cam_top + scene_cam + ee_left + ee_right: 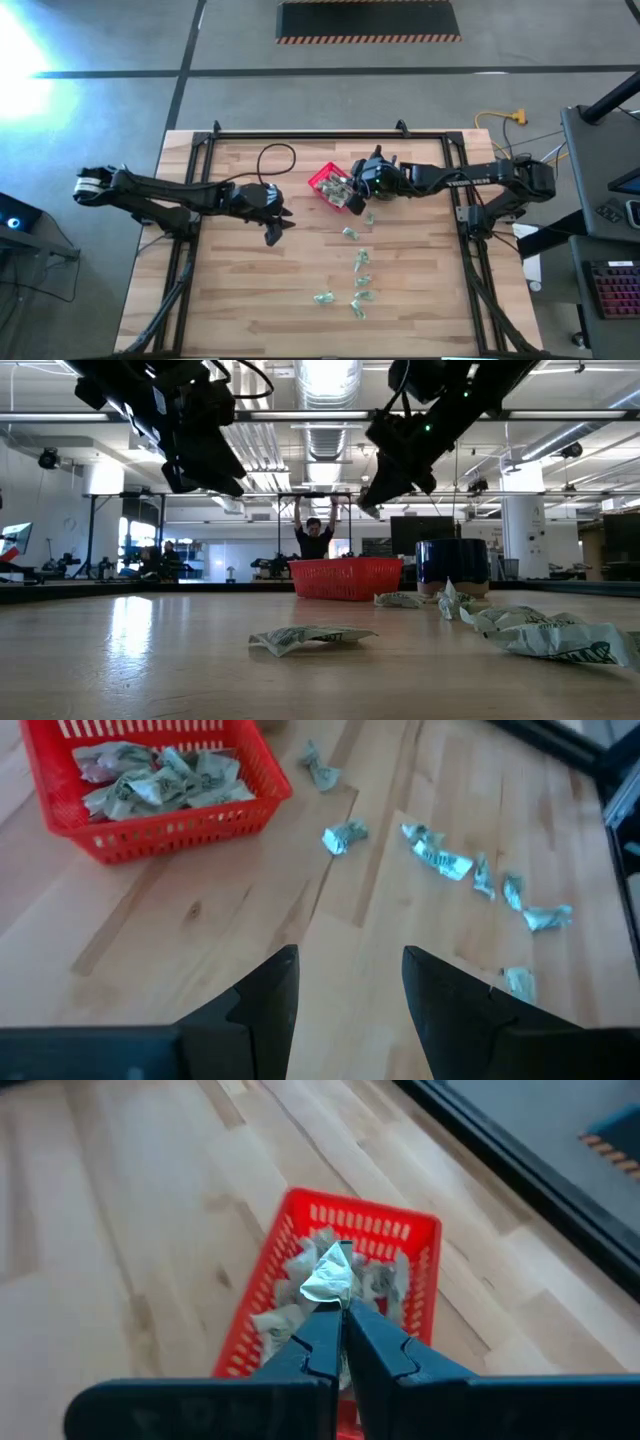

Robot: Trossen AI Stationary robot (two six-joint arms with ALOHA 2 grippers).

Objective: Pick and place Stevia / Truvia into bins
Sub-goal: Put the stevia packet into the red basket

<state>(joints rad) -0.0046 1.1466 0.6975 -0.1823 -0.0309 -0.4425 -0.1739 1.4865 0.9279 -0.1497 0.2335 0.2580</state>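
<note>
While the right end effector (343,1305) pinches one sachet (328,1277) above one red basket (412,1230), the left end effector (345,982) gapes.

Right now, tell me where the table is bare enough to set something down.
Bare wood lies on the left arm's side, below the left gripper. It is crowded from the red basket, where the right gripper holds a sachet, down the trail of loose sachets.

Wooden table (250,290): red basket (325,182), sachets (358,288)
</note>
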